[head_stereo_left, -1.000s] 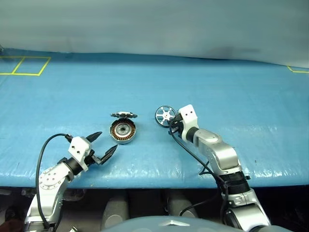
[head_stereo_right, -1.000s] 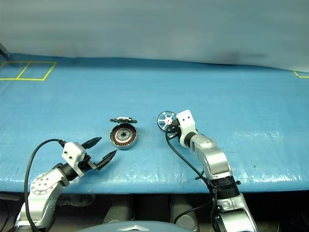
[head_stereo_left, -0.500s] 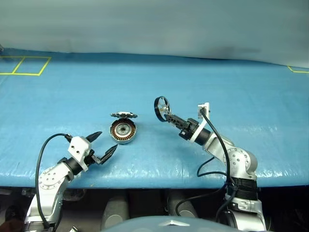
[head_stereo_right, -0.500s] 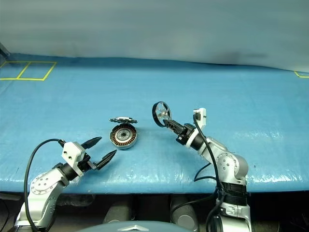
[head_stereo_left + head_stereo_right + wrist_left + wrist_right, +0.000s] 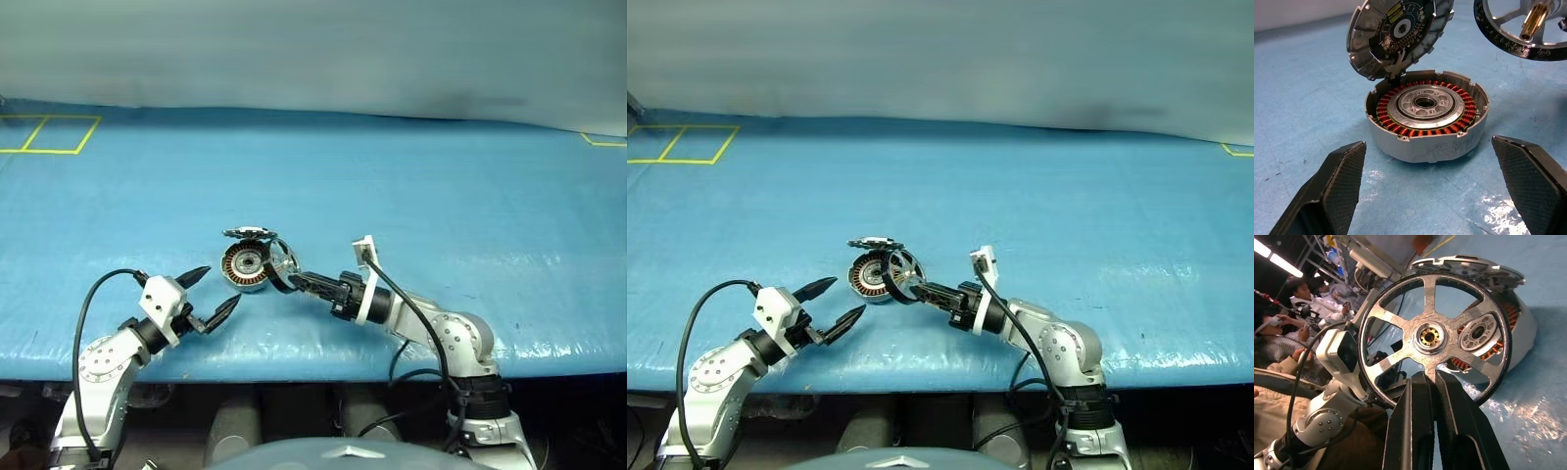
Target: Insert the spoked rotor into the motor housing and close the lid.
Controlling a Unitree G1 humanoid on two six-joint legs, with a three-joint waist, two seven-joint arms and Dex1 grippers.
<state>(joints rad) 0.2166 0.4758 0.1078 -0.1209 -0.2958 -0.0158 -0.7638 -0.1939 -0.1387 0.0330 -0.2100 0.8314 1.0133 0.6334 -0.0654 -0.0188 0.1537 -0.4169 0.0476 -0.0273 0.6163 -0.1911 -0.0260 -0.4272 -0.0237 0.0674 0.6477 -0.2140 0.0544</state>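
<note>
Left eye view: round silver-grey motor housing (image 5: 247, 266) with copper-brown windings resting on the blue-covered table (image 5: 470, 196), just left of centre. Thin jagged-edged silvery lid (image 5: 249, 233) standing open at the housing's 12 o'clock, hinged up. Right gripper (image 5: 292, 280) reaching in from 3 o'clock, black fingers pinched together on a spoke of the small silver spoked rotor (image 5: 279, 264), wheel held on edge in the air just beside the housing's right side. Left gripper (image 5: 209, 296) poised at the housing's 7 o'clock, fingers spread wide, nothing between them, near the housing but apart from it. Yellow tape lines (image 5: 51, 133) marking the table's far left corner.

Left wrist view: housing seen close, pale hub ringed by red-brown coils, lid tilted up behind it with its printed inner face showing. Two black textured fingertips (image 5: 1334, 188) wide apart on either side of the housing, not touching it. Rotor with brass-coloured shaft hanging above at 1 o'clock.

Right wrist view: fingers clamped side by side on the rotor's spoke at 6 o'clock of the wheel; six spokes, brass-centred hub; housing and raised lid visible through and behind the spokes. Seated people (image 5: 1300, 301) in the background.
</note>
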